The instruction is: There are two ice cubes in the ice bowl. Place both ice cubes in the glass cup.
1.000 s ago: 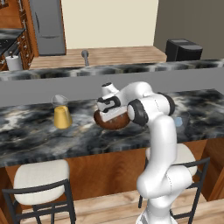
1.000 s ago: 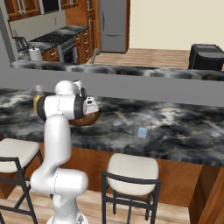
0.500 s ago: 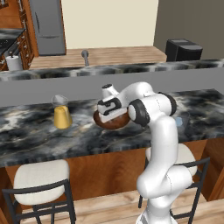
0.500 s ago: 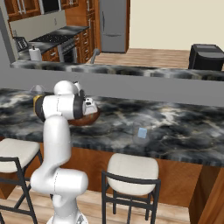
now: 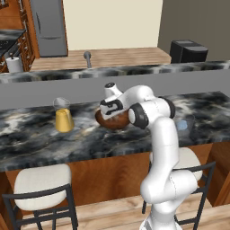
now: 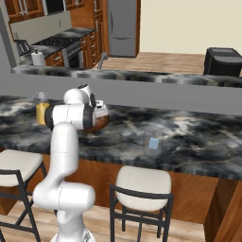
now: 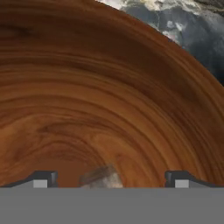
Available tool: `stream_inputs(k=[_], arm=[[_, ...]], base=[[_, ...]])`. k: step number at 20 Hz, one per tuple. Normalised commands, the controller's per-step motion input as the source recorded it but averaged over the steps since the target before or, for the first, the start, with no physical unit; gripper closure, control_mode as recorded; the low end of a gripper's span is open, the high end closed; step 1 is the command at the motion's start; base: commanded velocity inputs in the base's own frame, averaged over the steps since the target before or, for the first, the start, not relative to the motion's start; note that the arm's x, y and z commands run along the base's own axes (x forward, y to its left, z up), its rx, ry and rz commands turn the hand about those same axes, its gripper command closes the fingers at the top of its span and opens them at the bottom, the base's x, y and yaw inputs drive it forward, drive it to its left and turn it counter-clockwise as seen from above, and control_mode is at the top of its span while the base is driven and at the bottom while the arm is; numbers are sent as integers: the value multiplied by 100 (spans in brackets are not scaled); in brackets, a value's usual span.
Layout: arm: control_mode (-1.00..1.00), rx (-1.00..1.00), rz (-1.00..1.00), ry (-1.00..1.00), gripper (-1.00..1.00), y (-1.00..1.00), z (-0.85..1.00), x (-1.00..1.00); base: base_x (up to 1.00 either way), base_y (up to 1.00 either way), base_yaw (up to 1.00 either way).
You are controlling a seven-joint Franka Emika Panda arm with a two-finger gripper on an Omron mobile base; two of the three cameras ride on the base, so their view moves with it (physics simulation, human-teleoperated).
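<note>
The ice bowl (image 5: pixel 117 121), reddish-brown wood, stands on the dark marble counter, and its grained inside (image 7: pixel 109 96) spreads across the hand view. My gripper (image 7: pixel 111 180) reaches down into it, open, with its fingertips (image 7: pixel 43 179) far apart. One ice cube (image 7: pixel 101 176), pale and translucent, lies on the bowl's floor between the tips, nearer the left one and touching neither. The glass cup (image 5: pixel 63 116), yellow-orange below and clear above, stands to the bowl's left; it also shows in the right base view (image 6: pixel 42 108), beyond my arm.
A raised grey ledge (image 5: pixel 45 87) runs behind the counter. A small clear glass with a blue block (image 6: pixel 153 143) stands on the counter to the right. Two stools (image 5: pixel 40 182) sit under the counter's front edge.
The hand has moved a little toward the back. The bowl has shifted a little the same way; the glass cup has not moved.
</note>
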Motion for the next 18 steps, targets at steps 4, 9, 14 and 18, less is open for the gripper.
stream_inputs(k=[4,9,14,18], arm=[[-100,0,0,-8,-100,0,-14,16],[-100,0,0,-4,-100,0,-46,-12],[-100,0,0,0,-100,0,-62,-20],[-100,-4,0,-3,100,0,-86,0]], base=[[0,0,0],[0,0,0],[0,0,0],[0,0,0]])
